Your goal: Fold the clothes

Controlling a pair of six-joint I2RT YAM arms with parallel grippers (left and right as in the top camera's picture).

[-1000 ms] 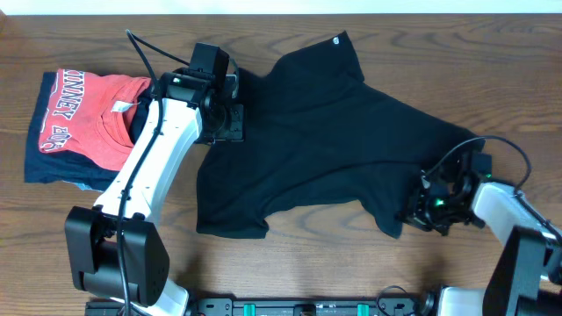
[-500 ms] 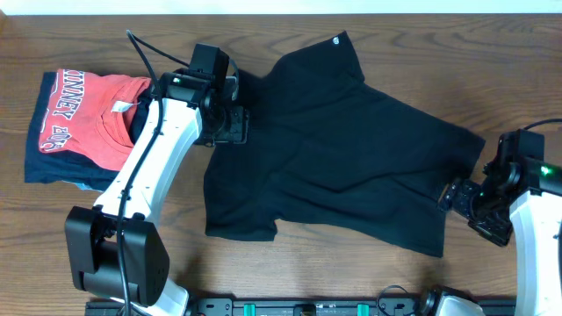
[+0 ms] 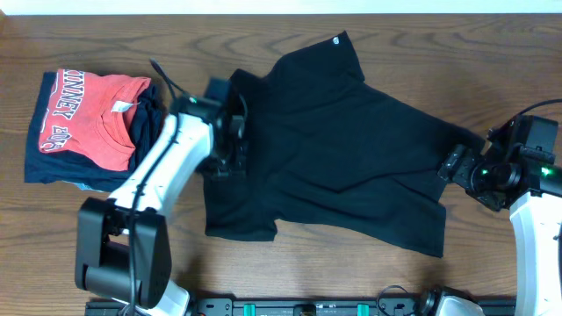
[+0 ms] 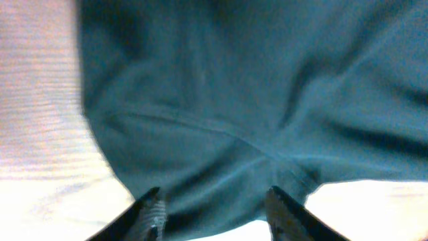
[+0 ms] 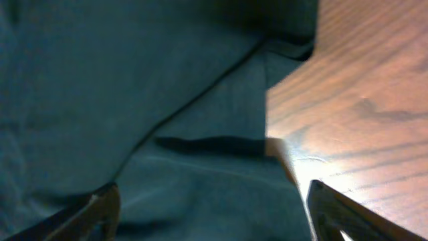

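Black T-shirt [image 3: 342, 149], soft and creased, sprawls across grained wooden table [image 3: 105, 35]

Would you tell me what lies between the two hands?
The black T-shirt fills the stretch between the left hand and the right hand, seen in the overhead view.

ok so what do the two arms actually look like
Both have white rounded links and black joints. The left arm has a thin black cable arching off its forearm. The right arm has a black wrist block with a small green light.
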